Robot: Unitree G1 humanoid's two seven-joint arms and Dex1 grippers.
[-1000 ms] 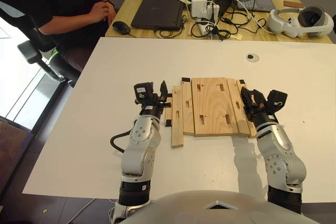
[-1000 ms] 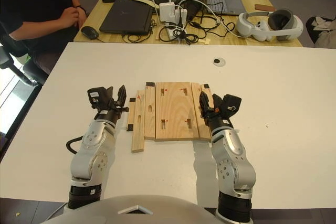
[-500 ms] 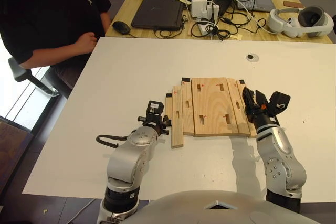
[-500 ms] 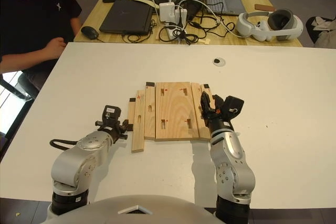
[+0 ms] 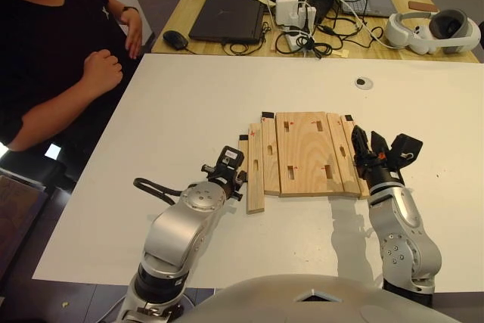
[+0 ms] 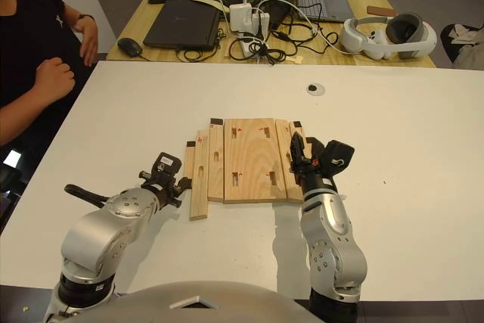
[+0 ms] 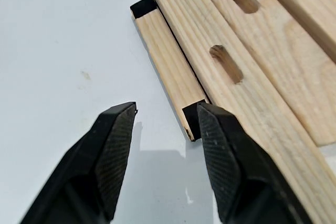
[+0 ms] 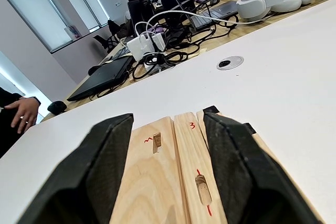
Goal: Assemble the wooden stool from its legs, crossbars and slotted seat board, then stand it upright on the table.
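Though laid flat and unjoined on white table (image 5: 189, 104), logged slotted seat board (image 5: 306, 153) mid-table, edge to edge with left slats (image 5: 263, 160) and right slats (image 5: 342, 155). Left gripper (image 7: 167, 109): fingers apart, low at near end of short black-capped crossbar (image 7: 169, 66), leftmost piece. Right gripper (image 8: 168, 119): fingers apart over near right slats, clamping nothing.
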